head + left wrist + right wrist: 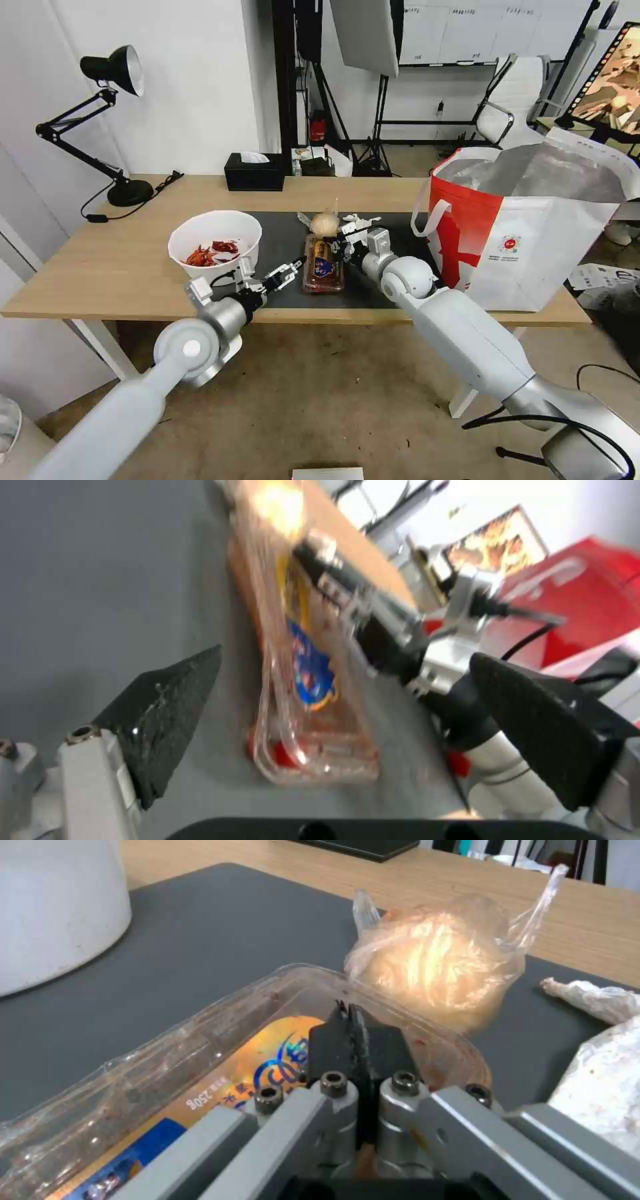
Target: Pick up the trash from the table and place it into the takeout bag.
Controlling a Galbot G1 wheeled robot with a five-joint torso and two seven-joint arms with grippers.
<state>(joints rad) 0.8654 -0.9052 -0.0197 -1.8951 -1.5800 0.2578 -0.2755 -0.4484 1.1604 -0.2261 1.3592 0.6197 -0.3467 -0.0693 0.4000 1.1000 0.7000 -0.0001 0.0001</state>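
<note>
A clear plastic tray [323,265] [307,680] [200,1075] with red sauce stains lies on the dark mat [283,233]. My left gripper [288,270] [343,657] is open just left of the tray, its fingers wide apart. My right gripper [341,241] [349,1012] is shut, tips at the tray's far right rim; whether plastic is pinched is hidden. Just beyond the tray sit the wrapped beige ball [325,223] [437,970] and crumpled tissue [360,220] [600,1000]. The white bowl of chillies [215,247] stands to the left. The takeout bag [527,233] stands open at the right.
A black tissue box [253,173] sits at the table's [120,260] far edge, and a black desk lamp [110,120] at its far left corner. An office chair and stands fill the room behind. Bare floor lies in front of the table.
</note>
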